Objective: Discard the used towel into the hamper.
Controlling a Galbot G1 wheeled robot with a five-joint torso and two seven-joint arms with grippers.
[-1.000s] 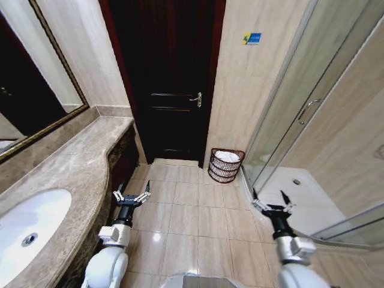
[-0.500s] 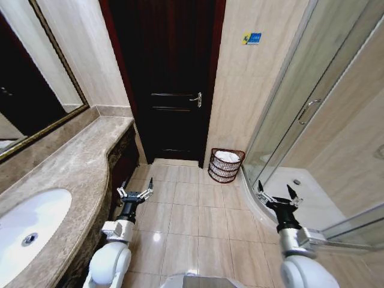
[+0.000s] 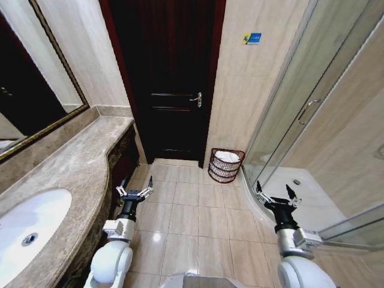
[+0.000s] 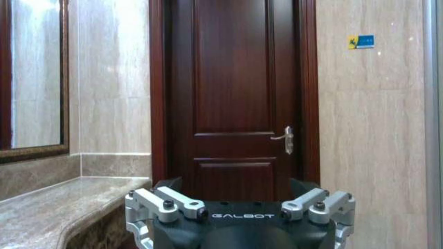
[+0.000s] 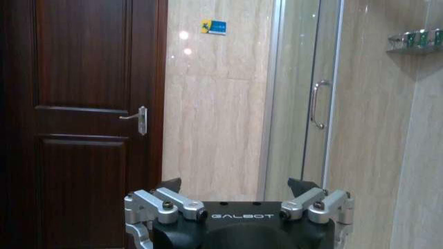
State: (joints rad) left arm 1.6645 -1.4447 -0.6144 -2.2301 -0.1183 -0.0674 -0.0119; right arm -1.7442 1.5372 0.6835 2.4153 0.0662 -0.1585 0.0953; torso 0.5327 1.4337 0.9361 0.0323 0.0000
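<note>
the hamper point(image 3: 226, 165) stands on the tiled floor point(image 3: 192, 216) against the beige wall, just beside the dark wooden door point(image 3: 168, 84) on one side and the glass shower enclosure point(image 3: 312, 120) on the other. something white, which looks like the towel point(image 3: 227, 156), lies inside it, showing above the rim.

the left claw point(image 3: 134, 191) hangs low over the floor tiles, close to the front edge of the marble table point(image 3: 72, 174) with its white sink point(image 3: 30, 231). its fingers are spread wide and hold nothing. the right claw point(image 3: 276, 198) hangs at about the same height on the other side, near the curved threshold of the shower, fingers likewise spread wide and empty. both claws are well apart from the hamper, which sits farther ahead between them.

in the left wrist view the door handle point(image 4: 284, 139) and a mirror frame point(image 4: 35, 150) above the table are ahead. the right wrist view faces the shower door handle point(image 5: 315, 104).
</note>
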